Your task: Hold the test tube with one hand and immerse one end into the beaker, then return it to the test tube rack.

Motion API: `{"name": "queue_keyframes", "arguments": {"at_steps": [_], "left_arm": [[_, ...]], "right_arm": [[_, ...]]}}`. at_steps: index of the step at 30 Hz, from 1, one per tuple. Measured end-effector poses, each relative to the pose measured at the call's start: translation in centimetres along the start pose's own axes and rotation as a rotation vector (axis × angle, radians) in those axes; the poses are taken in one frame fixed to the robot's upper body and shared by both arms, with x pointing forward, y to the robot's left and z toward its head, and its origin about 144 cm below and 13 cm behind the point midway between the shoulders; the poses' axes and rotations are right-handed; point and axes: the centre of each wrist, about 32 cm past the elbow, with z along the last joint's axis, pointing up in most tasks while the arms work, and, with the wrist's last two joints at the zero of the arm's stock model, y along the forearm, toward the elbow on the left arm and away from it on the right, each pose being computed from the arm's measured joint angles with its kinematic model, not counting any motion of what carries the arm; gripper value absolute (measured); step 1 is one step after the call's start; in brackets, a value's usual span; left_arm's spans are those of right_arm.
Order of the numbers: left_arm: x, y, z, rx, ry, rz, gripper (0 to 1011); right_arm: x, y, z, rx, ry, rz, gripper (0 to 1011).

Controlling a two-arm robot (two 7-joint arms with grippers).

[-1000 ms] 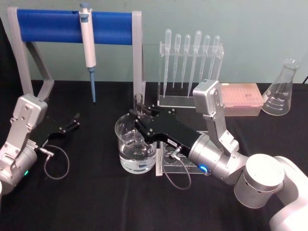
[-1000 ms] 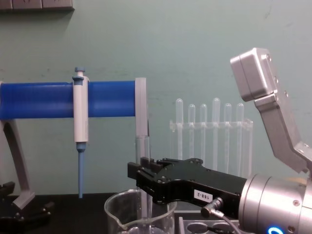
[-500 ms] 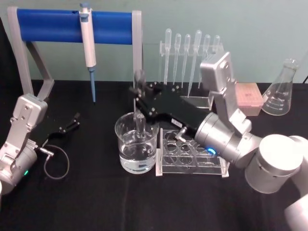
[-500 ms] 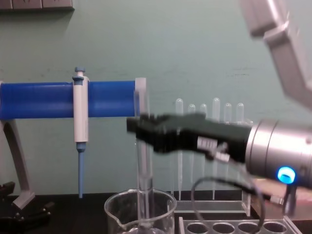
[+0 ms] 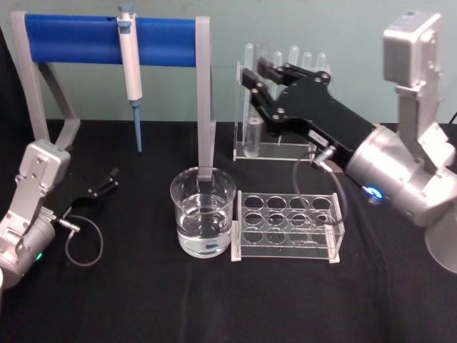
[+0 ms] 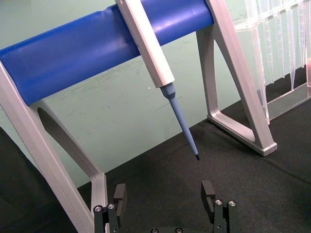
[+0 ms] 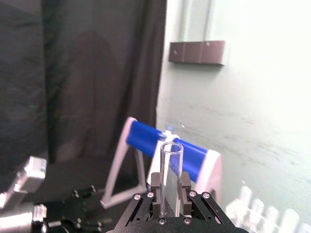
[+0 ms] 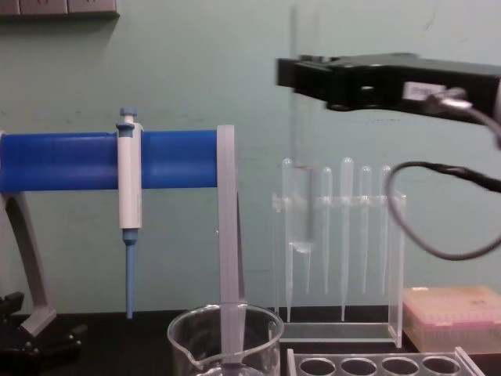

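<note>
One white label (image 8: 420, 90) on the right gripper (image 8: 301, 72) is unreadable. Its jaws clamp the tube (image 8: 301, 196), which hangs high over the beaker (image 8: 227, 341). Left gripper (image 6: 165, 196) jaws stand apart.

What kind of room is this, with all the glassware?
Most likely a chemistry or biology lab bench: a pipette hangs on a blue stand, a glass beaker holds liquid, and the right gripper holds a test tube.

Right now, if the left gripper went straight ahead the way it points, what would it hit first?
Probably the blue pipette tip, hanging from the blue-bar stand. It sits ahead of the open left gripper, though it may hang too high; depth is unclear.
</note>
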Motion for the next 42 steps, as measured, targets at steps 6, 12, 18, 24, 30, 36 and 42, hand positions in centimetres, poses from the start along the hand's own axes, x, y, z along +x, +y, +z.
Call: {"name": "queue_keyframes", "arguments": {"at_steps": [6,12,18,24,30,36,42], "left_arm": [[0.0,0.0,0.0,0.000,0.000,0.000,1000],[0.0,0.0,0.0,0.000,0.000,0.000,1000],[0.0,0.0,0.0,0.000,0.000,0.000,1000],[0.0,0.0,0.0,0.000,0.000,0.000,1000],[0.0,0.0,0.0,0.000,0.000,0.000,1000],[0.0,0.0,0.0,0.000,0.000,0.000,1000],[0.0,0.0,0.0,0.000,0.000,0.000,1000]], "right_arm": [[0.0,-2.5,-0.8,-0.057,0.007,-0.049,224],[-0.7,-4.6,-2.3,-0.094,0.034,-0.090,225],[-1.6,-5.2,-3.5,-0.104,0.032,-0.111,224],[-2.0,-5.1,-4.8,-0.114,0.037,-0.120,225],[-2.1,-4.8,-5.7,-0.125,0.052,-0.127,225],[-2.3,-4.7,-6.1,-0.131,0.058,-0.128,224],[-2.5,-4.7,-6.6,-0.137,0.062,-0.125,224]]}}
